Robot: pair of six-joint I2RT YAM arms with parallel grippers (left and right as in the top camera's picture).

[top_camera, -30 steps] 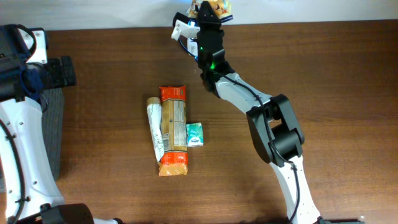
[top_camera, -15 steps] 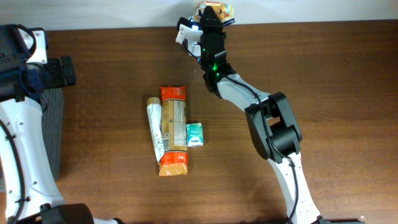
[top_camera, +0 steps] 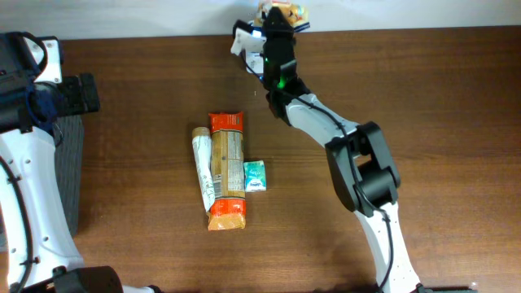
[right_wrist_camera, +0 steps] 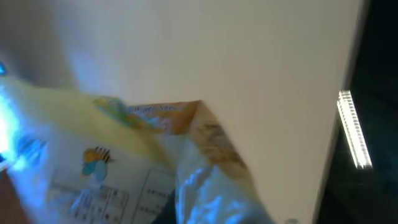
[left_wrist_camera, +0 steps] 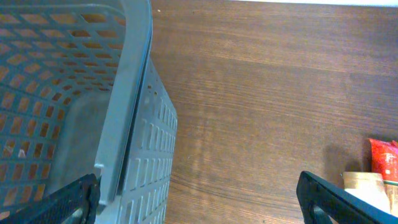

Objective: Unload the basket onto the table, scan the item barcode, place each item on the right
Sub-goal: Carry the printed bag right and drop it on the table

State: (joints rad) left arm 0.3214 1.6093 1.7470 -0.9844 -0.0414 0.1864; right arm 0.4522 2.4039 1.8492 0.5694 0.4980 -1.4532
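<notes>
While my left gripper [left_wrist_camera: 199, 205] hangs open by the basket [left_wrist_camera: 127, 93] at nine o'clock, I have my right gripper [top_camera: 277, 23] clamped on the yellow packet [top_camera: 285, 10] at twelve o'clock, past the table's [top_camera: 423, 122] far edge.

1. This looks like a robotics lab bench set up as a shop checkout. Two white-and-black robot arms, the left arm [top_camera: 32, 203] and the right arm [top_camera: 362, 175], work at one brown wooden table [top_camera: 440, 106]. A plain white wall [top_camera: 407, 12] runs along the table's far edge.
2. A grey perforated plastic shopping basket [left_wrist_camera: 134, 124] stands at the table's left edge.
3. Packaged groceries lie together near the table's middle. A white roll [top_camera: 201, 167] touches the left side of an orange packet [top_camera: 227, 171], and a small green-and-white packet [top_camera: 255, 176] lies just beside its right side.
4. A printed snack bag [right_wrist_camera: 124, 168] with label text shows at the far edge, against the wall.
</notes>
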